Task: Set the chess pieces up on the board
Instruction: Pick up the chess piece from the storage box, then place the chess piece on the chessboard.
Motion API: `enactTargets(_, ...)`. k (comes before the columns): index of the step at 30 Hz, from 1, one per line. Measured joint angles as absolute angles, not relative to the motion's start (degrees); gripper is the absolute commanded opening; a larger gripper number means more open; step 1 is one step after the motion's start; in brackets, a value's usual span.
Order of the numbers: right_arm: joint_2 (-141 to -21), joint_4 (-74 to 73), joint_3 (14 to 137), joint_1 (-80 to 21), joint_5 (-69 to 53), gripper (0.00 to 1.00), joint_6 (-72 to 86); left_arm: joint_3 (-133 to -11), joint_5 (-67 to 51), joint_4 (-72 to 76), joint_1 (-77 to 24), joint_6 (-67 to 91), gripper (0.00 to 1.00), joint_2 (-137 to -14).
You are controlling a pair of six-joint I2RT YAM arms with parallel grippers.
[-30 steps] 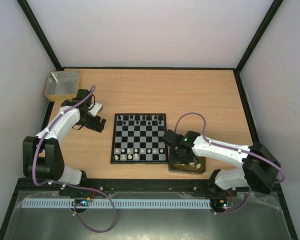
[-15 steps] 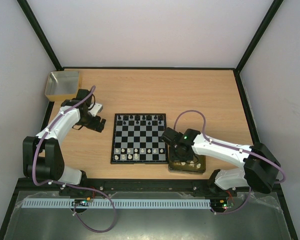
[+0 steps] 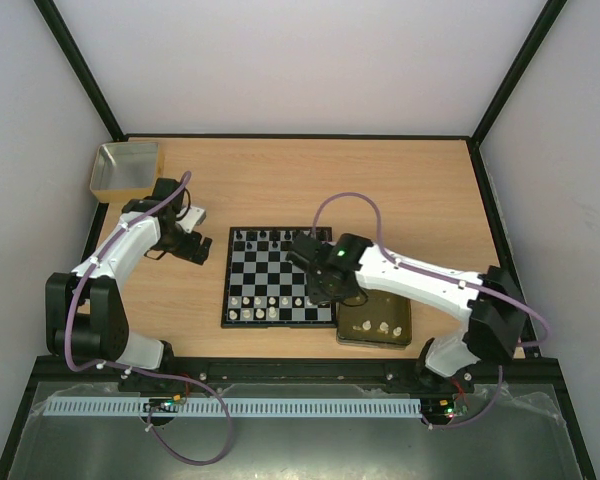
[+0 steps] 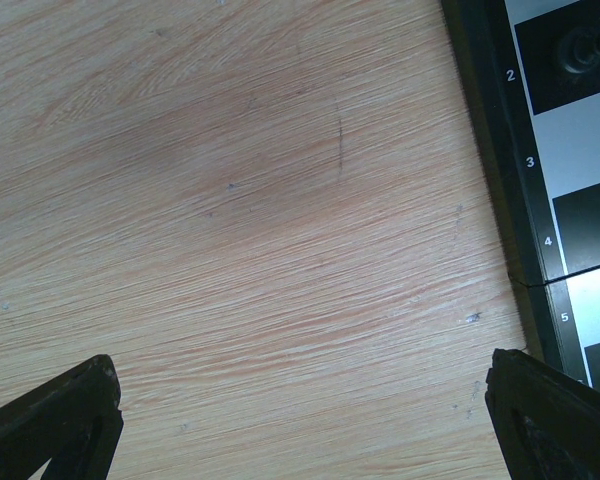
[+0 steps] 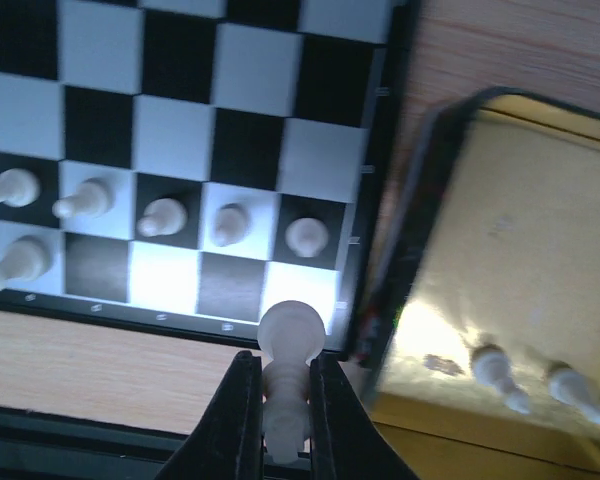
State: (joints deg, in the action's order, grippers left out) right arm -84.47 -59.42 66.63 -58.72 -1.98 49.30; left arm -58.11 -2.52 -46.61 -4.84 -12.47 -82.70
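The chequered board lies mid-table with black pieces along its far row and white pieces on its near rows. My right gripper hovers over the board's near right part, shut on a white chess piece held above the board's near edge. White pawns stand in a row on the board. My left gripper is open and empty over bare wood left of the board; its fingertips frame the view.
A shiny gold tray at the board's near right holds several white pieces. A yellowish square box stands at the far left corner. Black frame rails edge the table.
My right gripper has lifted out of the gold tray with the white piece and moved left over the board's near right part. The left arm has not moved.
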Motion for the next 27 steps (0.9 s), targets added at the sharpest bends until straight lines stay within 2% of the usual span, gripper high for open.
enactTargets(11, -98.1, -56.1, 75.9, -66.4, -5.3, 0.02, 48.7, -58.1, -2.5, -46.6, -4.8, -12.5, 0.99, -82.7)
enactTargets(27, -103.7, -51.5, 77.1, -66.6, -8.6, 0.02, 46.9, -58.1, -2.5, -46.6, -4.8, -12.5, 0.99, -82.7)
